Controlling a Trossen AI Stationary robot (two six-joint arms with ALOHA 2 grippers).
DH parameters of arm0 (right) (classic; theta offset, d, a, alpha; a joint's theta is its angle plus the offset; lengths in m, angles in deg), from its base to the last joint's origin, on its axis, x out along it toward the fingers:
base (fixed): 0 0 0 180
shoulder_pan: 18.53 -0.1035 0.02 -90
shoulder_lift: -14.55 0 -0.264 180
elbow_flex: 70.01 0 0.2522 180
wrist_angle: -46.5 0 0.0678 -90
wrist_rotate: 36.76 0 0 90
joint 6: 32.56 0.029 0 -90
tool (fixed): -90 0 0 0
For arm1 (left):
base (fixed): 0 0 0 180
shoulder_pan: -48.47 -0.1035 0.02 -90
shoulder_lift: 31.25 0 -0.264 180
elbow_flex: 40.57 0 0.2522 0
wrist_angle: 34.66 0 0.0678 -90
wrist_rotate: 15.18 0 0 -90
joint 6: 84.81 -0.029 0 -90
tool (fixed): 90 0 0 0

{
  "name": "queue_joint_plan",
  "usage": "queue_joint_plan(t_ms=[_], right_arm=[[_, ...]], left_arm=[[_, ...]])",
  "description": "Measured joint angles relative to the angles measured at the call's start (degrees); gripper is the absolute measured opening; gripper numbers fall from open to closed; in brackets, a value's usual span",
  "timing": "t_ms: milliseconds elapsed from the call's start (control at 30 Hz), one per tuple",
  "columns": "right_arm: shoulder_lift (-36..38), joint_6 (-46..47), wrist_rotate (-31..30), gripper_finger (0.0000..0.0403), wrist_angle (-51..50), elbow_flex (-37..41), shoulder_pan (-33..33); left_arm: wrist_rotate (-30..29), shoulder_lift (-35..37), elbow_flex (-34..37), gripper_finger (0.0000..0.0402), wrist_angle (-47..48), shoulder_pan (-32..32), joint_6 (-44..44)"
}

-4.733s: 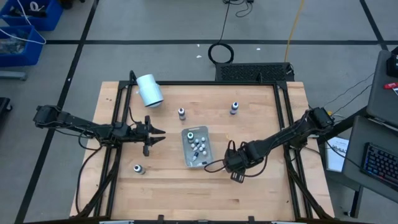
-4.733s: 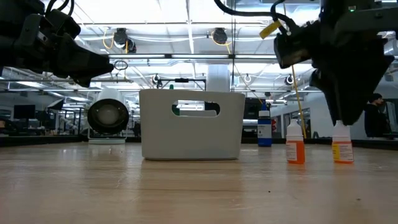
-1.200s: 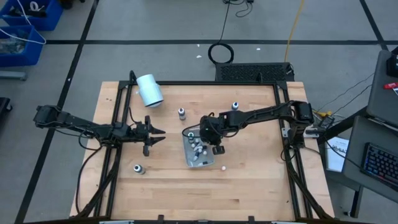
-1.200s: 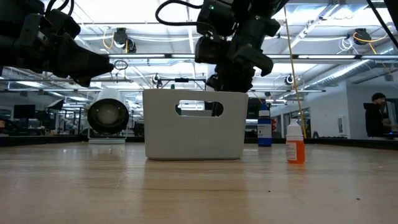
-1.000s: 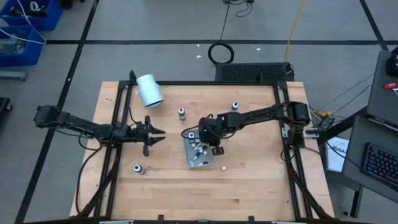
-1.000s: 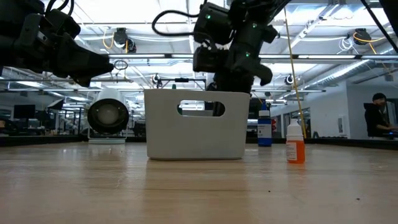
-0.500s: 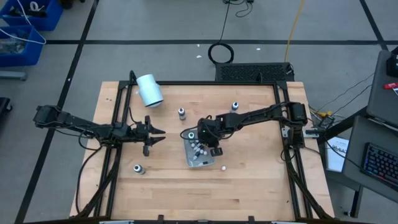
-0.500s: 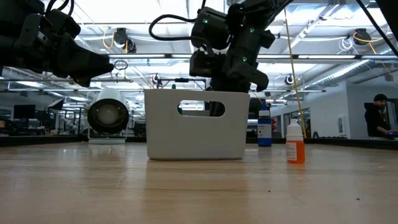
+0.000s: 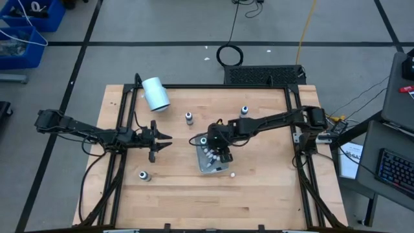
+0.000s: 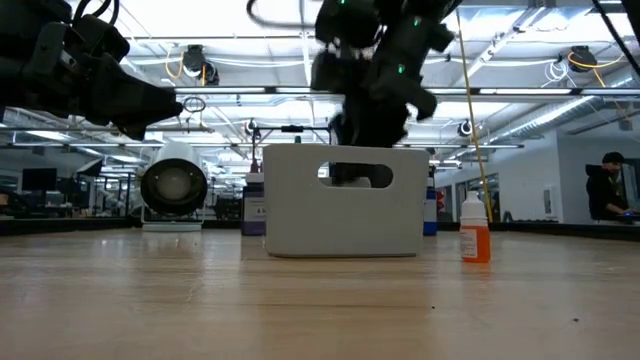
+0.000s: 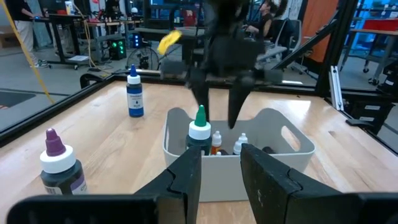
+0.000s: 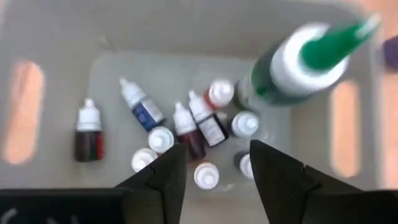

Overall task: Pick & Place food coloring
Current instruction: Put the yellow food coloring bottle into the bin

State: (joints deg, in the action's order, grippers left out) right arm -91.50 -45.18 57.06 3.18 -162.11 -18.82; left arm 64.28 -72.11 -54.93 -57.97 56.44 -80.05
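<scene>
Bin point(image 10: 340, 220): 1, white.
In the bin: green-top bottle point(image 12: 298, 65) x1; small dropper bottles point(image 12: 138, 106) approx. 10, some overlap, exact no. unclear.
Round the bin on tabletop: loose bottles point(image 9: 189, 117) x3; tiny white item point(image 9: 231, 174) x1.
White cylinder point(image 9: 155, 94): 1.
Arms: 2.

Own two dark fingers point(image 11: 258, 177) at bottom centre, a narrow gap between them. Beyond, a white bin point(image 11: 273, 146) with slot handles, holding a green-tipped bottle point(image 11: 199, 132) and smaller bottles point(image 11: 240, 143). Right gripper point(image 11: 219, 121) blurred, hanging above the bin, prongs spread. Purple-capped bottle point(image 11: 59, 163) at lower left; blue bottle point(image 11: 135, 94) upper left. Person point(image 11: 20, 14) at far upper left.
</scene>
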Motion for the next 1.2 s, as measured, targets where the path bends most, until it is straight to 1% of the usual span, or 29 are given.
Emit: queue_joint_plan(t_ms=[67, 167, 300, 433, 500, 567, 700, 733, 900, 1067, 1200], right_arm=[[2.0, 0.0, -1.2, 0.0158, 0.2, 0.0, -1.0], [4.9, 2.9, -0.9, 0.0155, -0.5, 0.0, -2.9], [7.8, 8.7, -1.1, 0.0155, -6.4, -0.1, -7.1], [8.0, 18.0, -2.4, 0.0155, -13.6, -0.1, -12.5], [7.5, 23.2, -2.5, 0.0155, -15.4, -0.1, -15.0], [7.0, 26.4, -3.0, 0.0155, -15.5, -0.1, -17.0], [6.6, 29.0, -8.3, 0.0155, -14.6, -0.1, -19.4], [6.6, 29.8, -8.5, 0.0155, -15.0, 0.0, -19.7], [6.0, 34.5, -7.1, 0.0155, -14.8, 2.4, -20.3], [6.1, 36.8, -3.8, 0.0155, -9.1, 6.1, -20.7], [6.1, 37.4, -2.3, 0.0155, -4.3, 9.0, -20.8]], left_arm=[[0.0, 0.0, 0.0, 0.0118, 0.0, 0.0, 0.0], [0.0, 0.0, 0.0, 0.0118, 0.0, 0.0, 0.0], [0.0, 0.0, 0.0, 0.0118, 0.0, 0.0, 0.0], [0.0, 0.0, 0.0, 0.0118, 0.0, 0.0, 0.0], [0.0, 0.0, 0.0, 0.0118, 0.0, 0.0, 0.0], [0.0, 0.0, 0.0, 0.0118, 0.0, 0.0, 0.0], [0.0, 0.0, 0.0, 0.0118, 0.0, 0.0, 0.0], [0.0, 0.0, 0.0, 0.0118, -0.1, 0.0, 0.0], [0.0, 0.0, 0.0, 0.0118, -0.1, 0.0, 0.0], [0.0, 0.0, 0.0, 0.0118, 0.0, 0.0, 0.0], [0.0, 0.0, 0.0, 0.0118, 0.0, 0.0, 0.0]])
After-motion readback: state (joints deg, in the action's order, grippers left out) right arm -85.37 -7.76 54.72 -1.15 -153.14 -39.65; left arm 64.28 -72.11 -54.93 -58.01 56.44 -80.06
